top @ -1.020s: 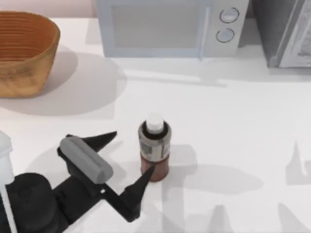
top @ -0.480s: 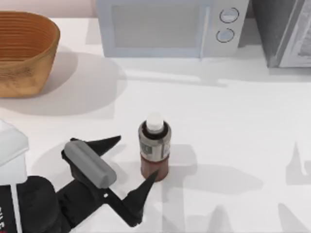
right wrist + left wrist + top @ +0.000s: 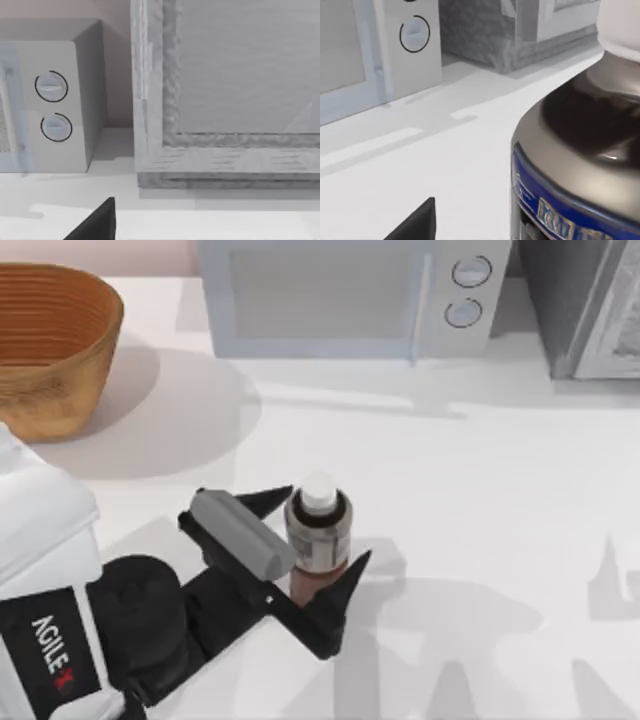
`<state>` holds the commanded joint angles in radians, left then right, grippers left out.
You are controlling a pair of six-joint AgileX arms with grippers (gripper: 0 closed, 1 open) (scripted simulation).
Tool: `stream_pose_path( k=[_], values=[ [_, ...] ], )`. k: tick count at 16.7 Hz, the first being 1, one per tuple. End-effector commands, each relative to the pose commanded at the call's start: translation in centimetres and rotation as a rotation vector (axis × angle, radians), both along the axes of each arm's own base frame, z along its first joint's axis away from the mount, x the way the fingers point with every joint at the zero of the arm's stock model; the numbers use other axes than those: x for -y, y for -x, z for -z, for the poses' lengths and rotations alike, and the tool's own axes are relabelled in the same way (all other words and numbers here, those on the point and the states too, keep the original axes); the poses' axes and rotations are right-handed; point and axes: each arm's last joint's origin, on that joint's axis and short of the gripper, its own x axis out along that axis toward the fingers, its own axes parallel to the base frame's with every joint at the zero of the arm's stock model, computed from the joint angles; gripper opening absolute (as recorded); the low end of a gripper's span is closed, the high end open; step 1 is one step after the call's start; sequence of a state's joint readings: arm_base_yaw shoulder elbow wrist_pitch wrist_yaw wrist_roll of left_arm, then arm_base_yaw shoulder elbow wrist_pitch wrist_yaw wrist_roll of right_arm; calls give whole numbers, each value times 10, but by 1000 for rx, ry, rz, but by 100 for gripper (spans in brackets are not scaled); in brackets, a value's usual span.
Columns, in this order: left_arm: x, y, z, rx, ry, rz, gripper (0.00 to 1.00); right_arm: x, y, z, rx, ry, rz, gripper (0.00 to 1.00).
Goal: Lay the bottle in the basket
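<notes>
White and bare, the bench (image 3: 480, 500) carries a microwave (image 3: 345, 295) along its far edge, with a grey framed cabinet (image 3: 590, 305) at the far right corner. At the far left sits the basket (image 3: 50, 345), tan-orange and ribbed, upright and well apart from everything else.

Near the middle of the bench, toward the front, the bottle (image 3: 318, 545) stands upright (white cap up, dark neck, grey-white label, reddish-brown base). My left arm reaches in from the front left corner, and the left pincer (image 3: 325, 530) has its fingers spread wide, one dark fingertip (image 3: 275, 500) at the bottle's far left side and the other at its near right side, so the bottle stands between them. Whether either fingertip touches the bottle I cannot tell; nothing is clamped.

From the left wrist view the bottle (image 3: 580, 145) looms just ahead, its dark shoulder and a blue band on the label visible, with one black fingertip (image 3: 417, 225) beside it.

From the right wrist view a black fingertip (image 3: 97, 222) points toward the microwave (image 3: 50, 100) and cabinet (image 3: 225, 90)
</notes>
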<state>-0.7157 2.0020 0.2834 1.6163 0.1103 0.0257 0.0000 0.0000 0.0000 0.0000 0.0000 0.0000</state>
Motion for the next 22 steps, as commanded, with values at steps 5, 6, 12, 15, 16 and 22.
stream_pose_path(
  k=[5, 6, 12, 15, 16, 22],
  values=[
    [14, -12, 1, 0, 0, 0, 100, 0, 0, 0, 0, 0, 0, 100],
    [14, -12, 1, 0, 0, 0, 100, 0, 0, 0, 0, 0, 0, 100],
    [14, -12, 1, 0, 0, 0, 62, 0, 0, 0, 0, 0, 0, 100],
    [14, -12, 1, 0, 0, 0, 40, 0, 0, 0, 0, 0, 0, 100],
    [14, -12, 1, 0, 0, 0, 32, 0, 0, 0, 0, 0, 0, 100],
    [14, -12, 1, 0, 0, 0, 0, 0, 0, 0, 0, 0, 0, 100]
  ],
)
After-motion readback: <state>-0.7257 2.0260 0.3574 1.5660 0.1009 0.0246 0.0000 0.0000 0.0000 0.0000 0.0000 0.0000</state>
